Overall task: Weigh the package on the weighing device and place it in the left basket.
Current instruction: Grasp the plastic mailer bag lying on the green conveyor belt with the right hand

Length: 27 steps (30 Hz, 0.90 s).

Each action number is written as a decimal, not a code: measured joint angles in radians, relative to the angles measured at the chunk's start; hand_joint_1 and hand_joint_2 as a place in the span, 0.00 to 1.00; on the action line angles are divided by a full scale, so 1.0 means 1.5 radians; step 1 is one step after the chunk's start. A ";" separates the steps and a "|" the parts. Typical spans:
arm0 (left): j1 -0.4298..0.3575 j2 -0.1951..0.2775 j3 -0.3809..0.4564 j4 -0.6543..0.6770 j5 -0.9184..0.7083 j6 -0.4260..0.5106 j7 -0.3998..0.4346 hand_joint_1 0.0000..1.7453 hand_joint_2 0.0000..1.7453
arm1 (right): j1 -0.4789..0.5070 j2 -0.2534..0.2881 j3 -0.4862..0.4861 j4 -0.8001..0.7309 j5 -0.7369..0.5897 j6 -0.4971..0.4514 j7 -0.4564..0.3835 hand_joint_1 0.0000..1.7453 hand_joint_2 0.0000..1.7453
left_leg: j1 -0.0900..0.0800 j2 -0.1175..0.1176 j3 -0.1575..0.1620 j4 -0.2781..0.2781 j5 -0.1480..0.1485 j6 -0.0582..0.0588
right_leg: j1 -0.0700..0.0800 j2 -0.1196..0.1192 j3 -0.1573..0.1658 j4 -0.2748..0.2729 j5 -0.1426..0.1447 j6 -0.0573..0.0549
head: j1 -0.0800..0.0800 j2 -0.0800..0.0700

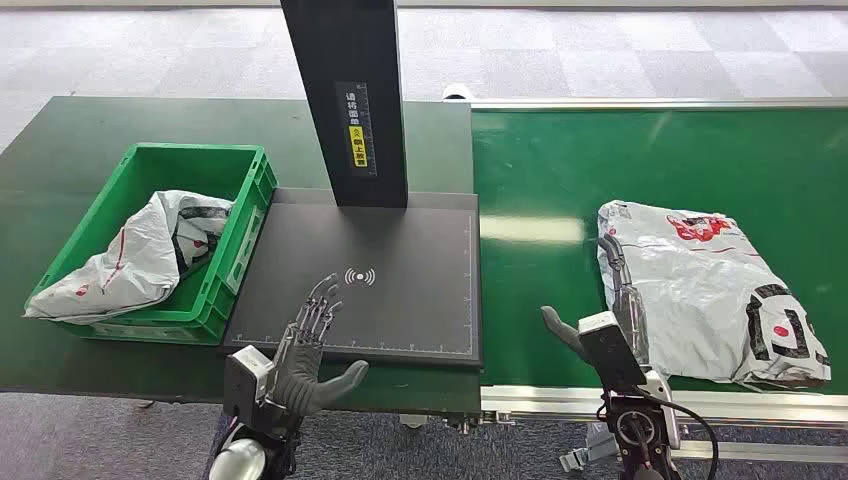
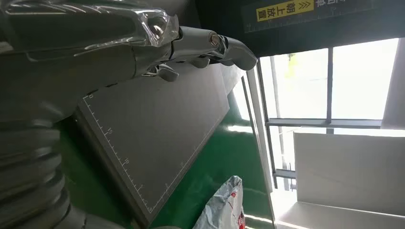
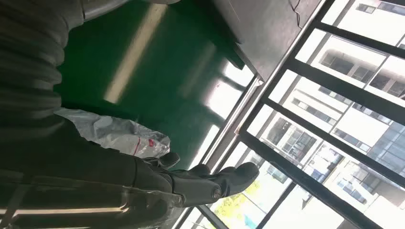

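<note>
Grey and ribbed at the wrist, my left hand hovers over the near edge of the black weighing device, fingers spread, palm bare, holding nothing. My right hand stands edge-on at the near edge of the green conveyor belt, fingers straight and apart along the left edge of the package; I cannot tell whether they touch it, and nothing is gripped.

From the head view I see the package lying flat at the belt's near right: a crumpled silver-grey mailer bag with red and black print. The right wrist view adds its wrinkled film with a red mark beside the extended fingers. The left wrist view shows the ruled scale along the platform's edge and a yellow label on the black post. The green basket, at the table's left, already contains a second bag.
</note>
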 joint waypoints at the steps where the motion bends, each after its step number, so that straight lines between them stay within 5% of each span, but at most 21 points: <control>1: 0.000 0.000 0.000 0.000 0.000 0.000 0.000 0.00 1.00 | 0.000 -0.001 0.000 0.001 0.002 -0.001 0.001 0.00 1.00 | 0.000 0.000 0.000 0.000 0.000 0.000 | 0.000 0.000 0.000 0.000 0.000 0.000 | 0.000 0.000; 11: 0.008 0.005 0.010 -0.020 -0.001 -0.002 0.013 0.00 1.00 | -0.034 -0.024 -0.057 0.055 0.071 -0.075 0.018 0.00 1.00 | 0.000 -0.001 0.000 0.000 0.000 0.000 | 0.000 -0.002 0.001 0.000 0.000 0.000 | 0.000 0.000; 15: 0.008 0.009 0.014 -0.020 0.002 0.004 0.010 0.00 1.00 | -0.075 -0.041 -0.098 0.101 0.138 -0.064 0.067 0.00 1.00 | 0.000 0.000 0.000 0.000 0.000 0.000 | 0.000 -0.001 0.001 0.000 0.000 0.000 | 0.000 0.000; 22: 0.008 0.014 0.016 -0.024 0.026 0.024 0.009 0.00 1.00 | -0.281 -0.117 -0.121 0.332 0.237 -0.039 0.131 0.00 1.00 | 0.000 0.000 0.000 0.000 0.001 0.001 | 0.000 -0.001 0.001 0.000 0.001 0.000 | 0.000 0.000; 27: 0.009 0.020 0.015 -0.026 0.055 0.046 0.005 0.00 1.00 | -0.451 -0.166 -0.086 0.506 0.334 0.021 0.264 0.00 1.00 | 0.000 -0.002 0.000 0.001 0.001 0.001 | 0.000 -0.003 0.001 0.000 0.001 0.000 | 0.000 0.000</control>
